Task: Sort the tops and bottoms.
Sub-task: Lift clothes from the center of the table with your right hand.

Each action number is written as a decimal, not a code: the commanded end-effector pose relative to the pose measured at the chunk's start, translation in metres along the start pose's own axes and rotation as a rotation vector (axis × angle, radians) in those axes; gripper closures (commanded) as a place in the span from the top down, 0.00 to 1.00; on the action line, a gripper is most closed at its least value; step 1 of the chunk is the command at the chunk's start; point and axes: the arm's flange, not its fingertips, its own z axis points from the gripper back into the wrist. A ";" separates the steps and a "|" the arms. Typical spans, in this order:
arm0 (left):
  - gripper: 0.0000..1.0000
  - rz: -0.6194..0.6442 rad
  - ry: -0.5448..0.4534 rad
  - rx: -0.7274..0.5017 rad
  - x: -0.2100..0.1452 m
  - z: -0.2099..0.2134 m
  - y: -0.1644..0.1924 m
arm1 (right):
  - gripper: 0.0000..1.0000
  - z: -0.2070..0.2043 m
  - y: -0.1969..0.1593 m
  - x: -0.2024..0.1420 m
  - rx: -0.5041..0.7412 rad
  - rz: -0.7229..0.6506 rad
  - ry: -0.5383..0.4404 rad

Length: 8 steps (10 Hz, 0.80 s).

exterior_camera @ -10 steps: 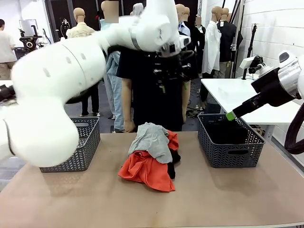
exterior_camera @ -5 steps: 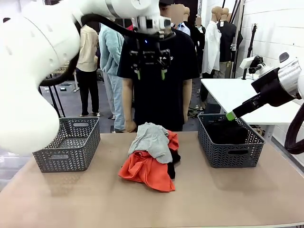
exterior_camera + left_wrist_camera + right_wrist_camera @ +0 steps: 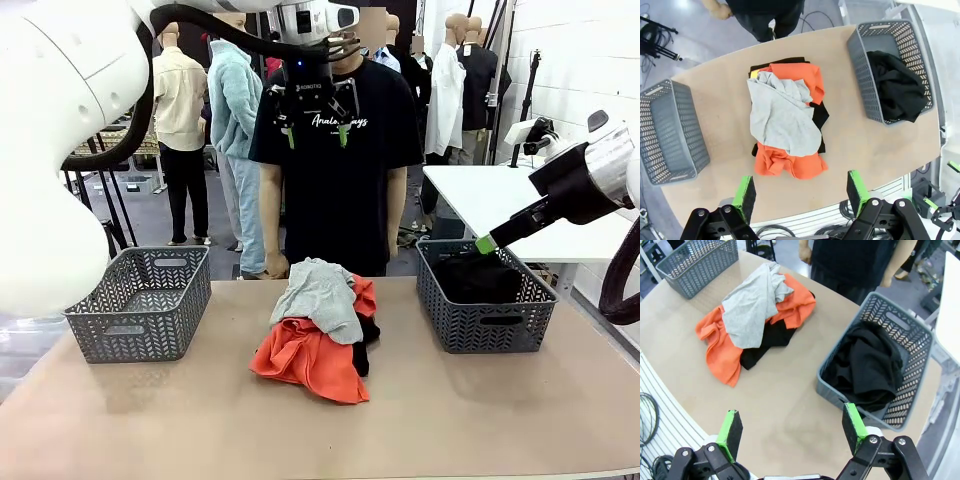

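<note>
A pile lies mid-table: a light grey top [image 3: 318, 298] on a bright orange-red top [image 3: 310, 362], with a black bottom [image 3: 366, 342] peeking out underneath. The left wrist view looks straight down on the grey top [image 3: 782, 112], the orange-red top [image 3: 790, 164] and the black cloth [image 3: 821, 116]. My left gripper [image 3: 316, 136] hangs open high above the pile, empty; its pads frame the near table edge [image 3: 801, 192]. My right gripper [image 3: 792, 427] is open and empty, with one green fingertip [image 3: 487, 243] over the right basket. Another black bottom [image 3: 867, 365] lies in that basket.
The right grey basket [image 3: 487, 330] stands at the far right of the table. The left grey basket [image 3: 140, 320] at the far left holds nothing. A person in a black printed T-shirt [image 3: 340, 180] stands behind the far edge. A white table [image 3: 490, 195] sits beyond, at right.
My left arm swung up and away from the camera, uncovering the left basket, and its open gripper settled high above the pile. The right arm and the clothes have not moved.
</note>
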 end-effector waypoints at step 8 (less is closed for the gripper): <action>0.95 -0.047 -0.029 -0.096 -0.052 -0.054 0.108 | 1.00 -0.002 0.000 -0.001 0.020 -0.005 0.000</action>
